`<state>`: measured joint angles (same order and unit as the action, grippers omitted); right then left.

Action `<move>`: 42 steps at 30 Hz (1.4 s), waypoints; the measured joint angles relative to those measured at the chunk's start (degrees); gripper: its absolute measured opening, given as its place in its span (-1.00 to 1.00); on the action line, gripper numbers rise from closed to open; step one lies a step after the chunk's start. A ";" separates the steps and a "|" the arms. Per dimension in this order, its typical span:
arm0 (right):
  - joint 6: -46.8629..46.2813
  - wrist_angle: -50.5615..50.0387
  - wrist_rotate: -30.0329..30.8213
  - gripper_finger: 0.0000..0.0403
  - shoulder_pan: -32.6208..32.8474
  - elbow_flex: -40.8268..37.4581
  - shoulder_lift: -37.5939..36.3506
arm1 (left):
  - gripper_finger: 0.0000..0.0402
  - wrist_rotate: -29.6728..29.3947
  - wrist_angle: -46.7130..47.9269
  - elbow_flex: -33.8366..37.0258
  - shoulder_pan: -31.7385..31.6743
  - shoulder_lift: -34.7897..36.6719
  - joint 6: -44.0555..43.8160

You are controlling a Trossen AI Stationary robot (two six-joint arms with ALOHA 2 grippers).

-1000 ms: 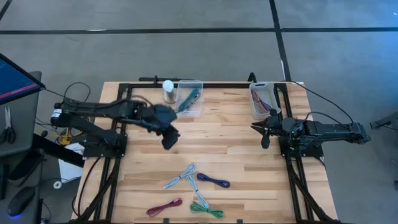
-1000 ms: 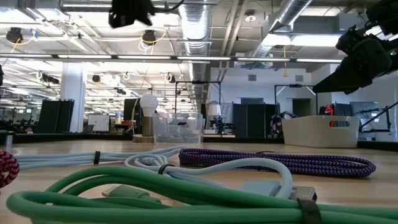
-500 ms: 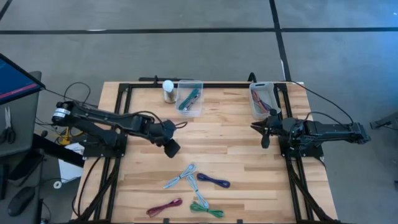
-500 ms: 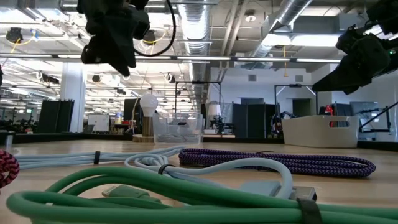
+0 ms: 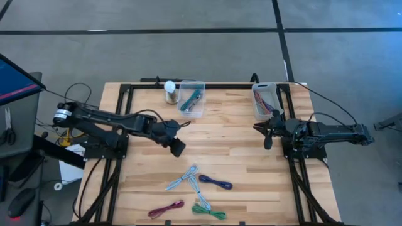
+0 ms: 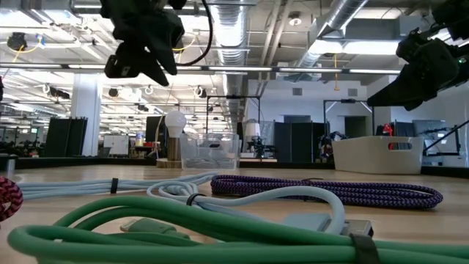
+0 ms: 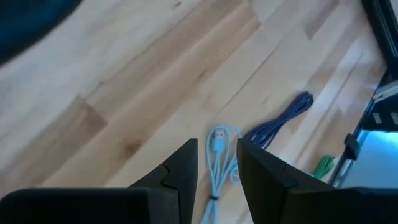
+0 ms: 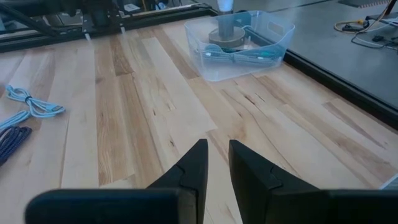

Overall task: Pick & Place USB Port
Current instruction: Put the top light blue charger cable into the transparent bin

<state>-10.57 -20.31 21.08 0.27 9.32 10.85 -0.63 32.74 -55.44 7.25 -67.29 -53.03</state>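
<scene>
A white light bulb (image 5: 169, 88) stands beside the clear bin — blue monitor (image 5: 14, 80) off-table.

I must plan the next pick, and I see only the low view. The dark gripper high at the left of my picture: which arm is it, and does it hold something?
Observer: It is the left gripper. Its fingers are apart and hold nothing.
Operator: What lies under it?
Observer: Bare table, between the clear bin and the group of cables. Its camera looks toward the light blue cable.
Operator: Is the clear bin empty?
Observer: No, a teal cable lies in it.
</scene>
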 joint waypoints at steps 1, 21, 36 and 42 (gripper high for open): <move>0.02 0.00 0.00 -0.71 -0.02 0.00 -0.02 | -0.45 0.13 0.07 0.00 0.22 -0.35 -1.06; 0.16 -0.08 0.00 -0.71 -0.02 0.00 0.00 | -0.56 8.71 -9.12 -0.02 7.67 -18.19 -13.73; 0.41 -0.20 0.00 -0.71 -0.02 0.00 0.00 | -0.51 9.18 -15.80 -0.09 9.06 -20.37 -19.42; 0.42 -0.22 0.00 -0.71 -0.02 0.00 0.00 | -0.60 7.77 -17.75 -1.70 10.64 -20.63 -19.48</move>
<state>-10.14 -20.54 21.08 0.25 9.32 10.85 7.13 14.99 -57.14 17.89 -87.93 -72.51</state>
